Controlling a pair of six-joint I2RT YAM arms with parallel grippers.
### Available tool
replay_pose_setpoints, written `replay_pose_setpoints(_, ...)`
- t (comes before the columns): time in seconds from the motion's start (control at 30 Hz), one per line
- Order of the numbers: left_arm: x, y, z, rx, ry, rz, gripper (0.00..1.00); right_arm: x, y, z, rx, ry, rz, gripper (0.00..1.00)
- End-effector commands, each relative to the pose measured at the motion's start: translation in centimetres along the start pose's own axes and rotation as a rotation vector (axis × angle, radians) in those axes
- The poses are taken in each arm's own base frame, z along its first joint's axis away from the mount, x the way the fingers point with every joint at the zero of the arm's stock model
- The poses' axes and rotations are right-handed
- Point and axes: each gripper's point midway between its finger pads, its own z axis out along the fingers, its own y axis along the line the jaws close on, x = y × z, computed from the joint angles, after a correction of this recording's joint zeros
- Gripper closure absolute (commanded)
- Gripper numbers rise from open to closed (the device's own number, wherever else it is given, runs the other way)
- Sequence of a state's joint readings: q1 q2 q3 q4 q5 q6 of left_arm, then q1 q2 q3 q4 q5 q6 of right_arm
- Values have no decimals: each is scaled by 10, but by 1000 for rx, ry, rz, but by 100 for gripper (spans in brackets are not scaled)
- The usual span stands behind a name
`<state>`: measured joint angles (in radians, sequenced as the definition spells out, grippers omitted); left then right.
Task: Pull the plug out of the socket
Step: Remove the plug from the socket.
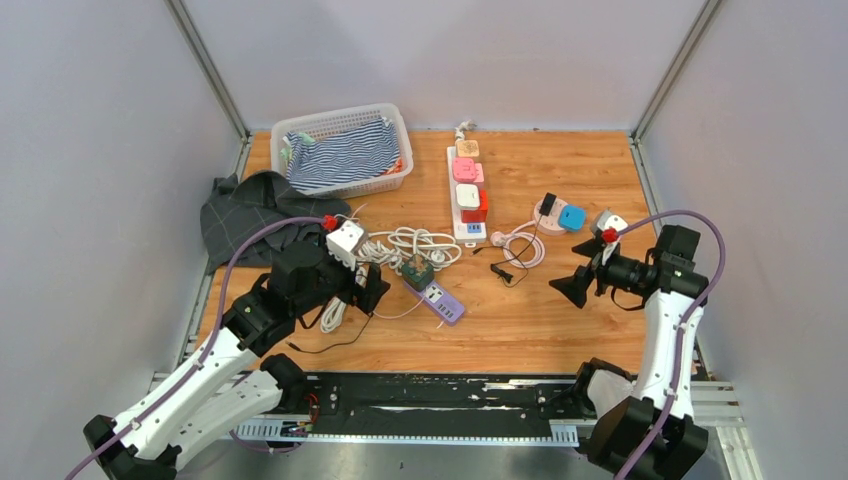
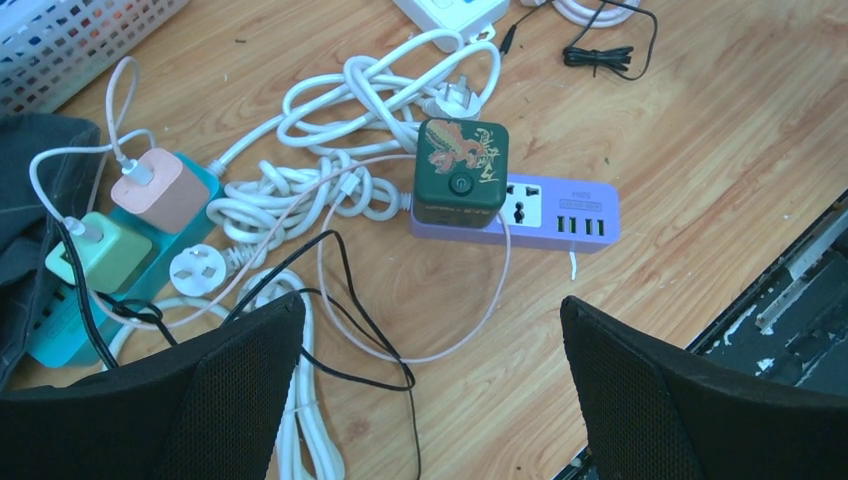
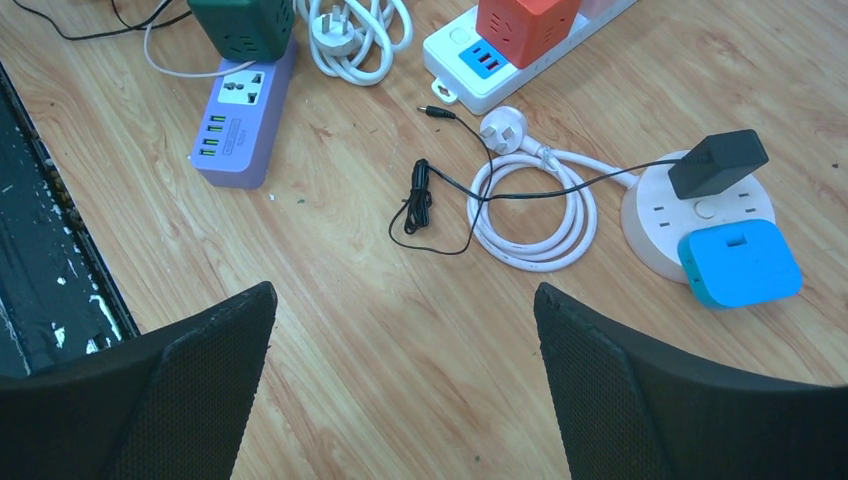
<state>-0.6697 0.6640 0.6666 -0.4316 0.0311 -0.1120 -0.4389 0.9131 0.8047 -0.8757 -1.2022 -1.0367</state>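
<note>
Green, red-patterned cube plug (image 2: 460, 170) sits in the lilac plastic socket strip (image 2: 560, 215) on the wooden surface (image 2: 700, 120) just ahead of our wide-open, empty left gripper (image 2: 430, 305); our right gripper (image 3: 405, 290) likewise gapes empty.

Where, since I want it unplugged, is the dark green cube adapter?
In the top view, the green cube adapter sits left of centre, plugged into the purple power strip, beside the tangled white cables.

Bare surface (image 2: 700, 150) lies open by the purple strip's (image 2: 560, 215) USB end; tangled white cables (image 2: 330, 190) and a black wire (image 2: 350, 330) crowd its other end, ahead of my left pincer (image 2: 430, 305).
</note>
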Motion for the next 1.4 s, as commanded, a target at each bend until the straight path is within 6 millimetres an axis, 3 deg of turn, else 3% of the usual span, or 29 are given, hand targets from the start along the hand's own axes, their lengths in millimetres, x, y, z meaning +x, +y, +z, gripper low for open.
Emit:
replay_pose_setpoints(0.0,-12,-6,0,43,-44,38,0,3,9,4,-17,46,-46,0)
replay_pose_setpoints(0.2,-16,-6,-3,43,-42,29,0,13,29,25,-103,160,-143,0)
replay_pose_setpoints(0.3,-28,-10,-7,33,-79,-109,0,12,41,31,-142,172,-187,0)
replay_pose_setpoints(0.47,-44,-49,-4,238,-211,-437,2,3,54,31,-157,144,-240,0)
replay_pose_setpoints(0.57,-45,-50,4,250,-242,-515,3,-2,61,32,-166,130,-268,0)
replay_pose_setpoints(0.7,-42,-46,19,198,-200,-493,4,-3,61,32,-160,123,-264,0)
replay_pose_setpoints(0.97,-38,-36,53,-5,-109,-176,5,13,64,43,-205,210,-261,0)
replay_pose_setpoints(1.23,-23,-16,61,-101,-142,-42,3,18,66,48,-232,247,-256,0)
replay_pose_setpoints(1.37,-12,-18,72,-88,-91,4,2,19,59,48,-198,266,-263,0)
